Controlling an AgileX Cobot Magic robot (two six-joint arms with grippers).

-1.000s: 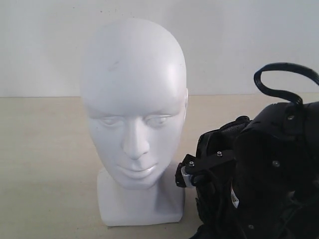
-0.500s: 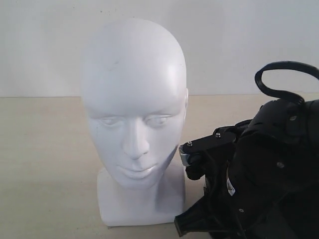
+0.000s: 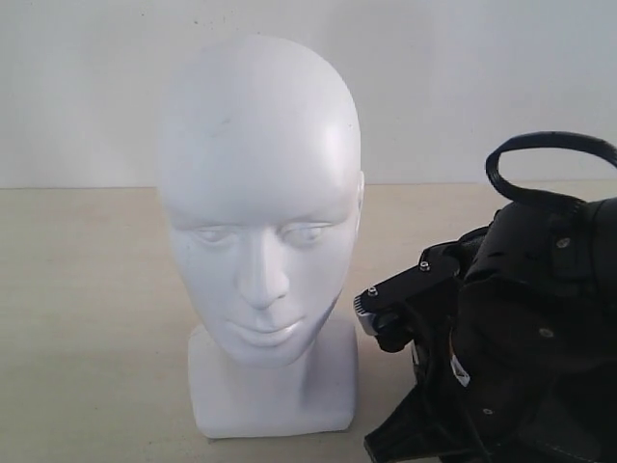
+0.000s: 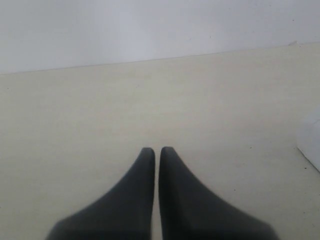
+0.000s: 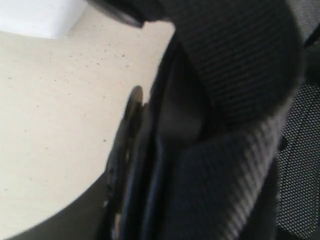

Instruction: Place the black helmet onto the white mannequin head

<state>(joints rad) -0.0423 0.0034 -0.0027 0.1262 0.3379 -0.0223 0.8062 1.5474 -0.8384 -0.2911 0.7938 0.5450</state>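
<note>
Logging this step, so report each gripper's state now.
Left gripper: shut, holding nothing.
Right gripper: shut on the black helmet, holding it.

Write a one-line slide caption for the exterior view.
Bare white mannequin head upright on the table; black helmet beside it, not yet on.

Bright even light, soft sheen on the white mannequin head (image 3: 258,183), right wrist view blurred
</note>
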